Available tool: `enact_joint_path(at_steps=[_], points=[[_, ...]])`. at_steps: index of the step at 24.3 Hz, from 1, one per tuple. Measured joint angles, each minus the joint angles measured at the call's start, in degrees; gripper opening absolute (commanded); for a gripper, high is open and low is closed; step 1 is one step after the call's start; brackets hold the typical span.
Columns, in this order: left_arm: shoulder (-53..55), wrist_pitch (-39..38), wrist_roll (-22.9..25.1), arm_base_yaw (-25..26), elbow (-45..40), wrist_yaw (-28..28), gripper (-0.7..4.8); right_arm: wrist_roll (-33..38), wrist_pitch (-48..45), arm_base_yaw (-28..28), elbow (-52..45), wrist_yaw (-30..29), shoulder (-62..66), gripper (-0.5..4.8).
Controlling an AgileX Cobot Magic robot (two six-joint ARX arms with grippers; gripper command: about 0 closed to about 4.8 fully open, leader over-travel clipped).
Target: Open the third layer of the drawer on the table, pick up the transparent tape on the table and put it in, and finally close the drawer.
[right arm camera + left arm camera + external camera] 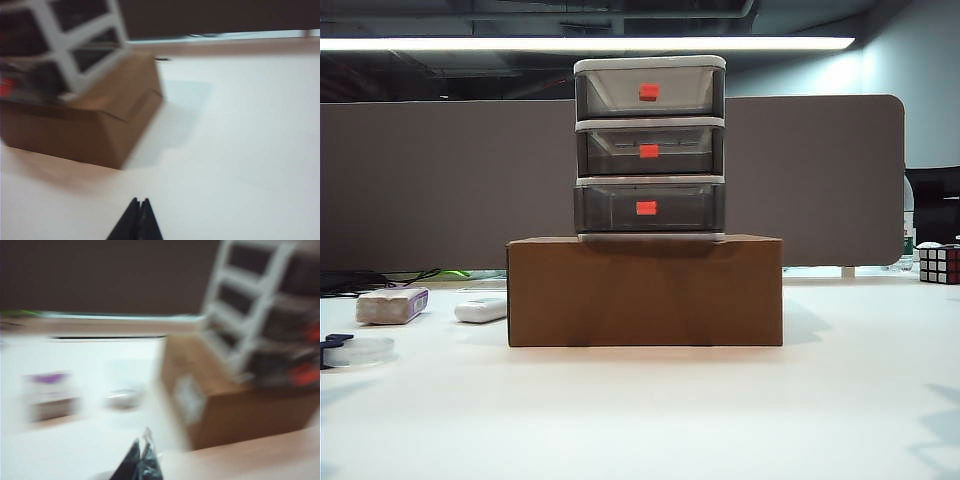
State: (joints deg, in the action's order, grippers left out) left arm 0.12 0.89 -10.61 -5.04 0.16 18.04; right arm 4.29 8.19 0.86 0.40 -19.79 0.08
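Note:
The drawer [650, 148], a white-framed cabinet of three smoky-grey layers with red handles, stands on a brown cardboard box [645, 292]. Its third layer [690, 210], the lowest, is pushed in like the two above. The transparent tape [355, 349] lies flat on the table [650, 420] at the far left, dark dispenser piece to its left. Neither gripper shows in the exterior view. In the blurred left wrist view my left gripper [142, 442] is shut and empty, short of the box [235, 400]. My right gripper [139, 201] is shut and empty over bare table, with the cabinet [65, 45] off to one side.
A white-and-purple block [392, 305] and a white oblong gadget [481, 310] lie left of the box, behind the tape. A Rubik's cube [940, 264] sits at the far right edge. A grey partition [420, 180] closes off the back.

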Motion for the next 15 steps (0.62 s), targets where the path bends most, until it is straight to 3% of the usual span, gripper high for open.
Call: enact_joint_path(at_steps=[1,2,5,8,12,15], points=[[0.0,2.6,-5.6,-1.1,0.0,3.3,-0.05,3.2,-2.9,0.0,0.0,-4.7,0.0,-0.02],[0.0,3.3,-7.2,-3.7,0.3,3.9,-0.05,5.9,-7.3,-0.2,0.0,-8.2,0.0,-0.03],[0.0,2.8,-7.5,-9.3,0.2,1.0,-0.05,8.7,-13.0,-2.3,0.0,-9.4,0.0,-0.05],[1.9,2.7,-7.4,-23.1,0.2,-8.6,-0.05,9.5,-14.6,-8.0,0.0,-6.9,0.1,-0.05],[6.8,4.0,-6.3,-35.7,0.2,-19.0,-0.02,9.5,-14.2,-14.3,0.0,-1.7,0.8,-0.05],[12.0,8.3,-5.9,-43.1,0.2,-25.6,0.51,9.5,-14.1,-19.7,0.0,2.6,1.7,-0.05]])
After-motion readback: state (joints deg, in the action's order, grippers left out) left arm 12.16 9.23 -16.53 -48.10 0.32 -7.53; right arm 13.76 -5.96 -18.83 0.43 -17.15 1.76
